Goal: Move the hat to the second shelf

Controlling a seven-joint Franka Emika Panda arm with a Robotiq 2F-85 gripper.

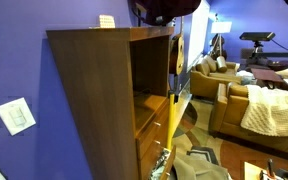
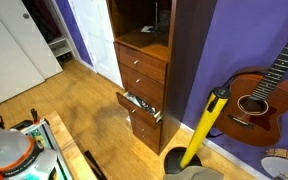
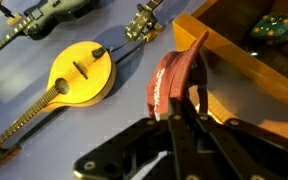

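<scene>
The maroon hat [image 3: 170, 84] hangs from my gripper [image 3: 180, 112], whose fingers are shut on its edge. In an exterior view the hat [image 1: 165, 9] is a dark shape at the top of the frame, held above the top right corner of the tall dark-brown bookcase [image 1: 94, 90]. The second shelf [image 1: 151, 100] is the lighter honey-brown board inside the bookcase, well below the hat. The shelf also shows in an exterior view [image 2: 139, 39]. The wrist view shows the bookcase's wooden top edge [image 3: 246, 68] right of the hat.
A small white card [image 1: 106, 20] lies on the bookcase top. A lower drawer [image 2: 141, 105] stands open. A yellow mandolin [image 3: 82, 72] and guitars hang on the purple wall; a guitar [image 2: 259, 95] and a yellow pole [image 2: 204, 125] stand beside the bookcase. Sofas [image 1: 249, 105] are nearby.
</scene>
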